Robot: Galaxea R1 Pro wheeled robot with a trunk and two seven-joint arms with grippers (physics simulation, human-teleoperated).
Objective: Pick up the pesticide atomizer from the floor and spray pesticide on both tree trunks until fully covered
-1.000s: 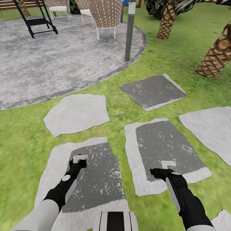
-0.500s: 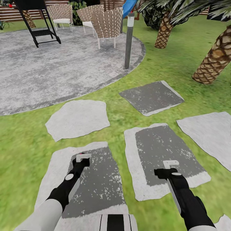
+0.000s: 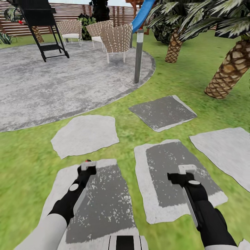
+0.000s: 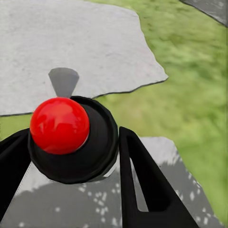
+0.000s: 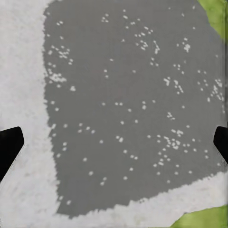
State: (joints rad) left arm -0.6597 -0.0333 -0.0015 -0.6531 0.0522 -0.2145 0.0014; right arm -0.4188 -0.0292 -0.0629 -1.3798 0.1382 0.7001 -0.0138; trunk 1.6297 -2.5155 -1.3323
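A: Status on the end effectors?

B: Left end effector point(image 3: 88, 166) is closed around the pesticide atomizer point(image 4: 71, 137), black body between both fingers and red cap point(image 4: 59, 125) facing the wrist camera. It's off the floor point(image 3: 21, 163), held over the near-left stepping stone point(image 3: 104, 208). Right end effector point(image 3: 187, 170) is spread wide and empty, over the near-right stone point(image 3: 163, 166).

A: Risks?

B: Three, as I judge it. Grip: the fingers sit on a round body, so a base jolt could twist or drop it. Wrong target: the scaly palms point(image 3: 225, 74) far right are the trunks to spray. Path: the bollard lamp point(image 3: 139, 57) stands dead ahead at the patio point(image 3: 52, 86) edge, with wicker chairs point(image 3: 116, 40) beyond it, so driving straight on risks a collision.

A: Containers?

B: Just the atomizer. Can't tell the fill level, the body is opaque. Can't tell where the nozzle points either, so check it before triggering.
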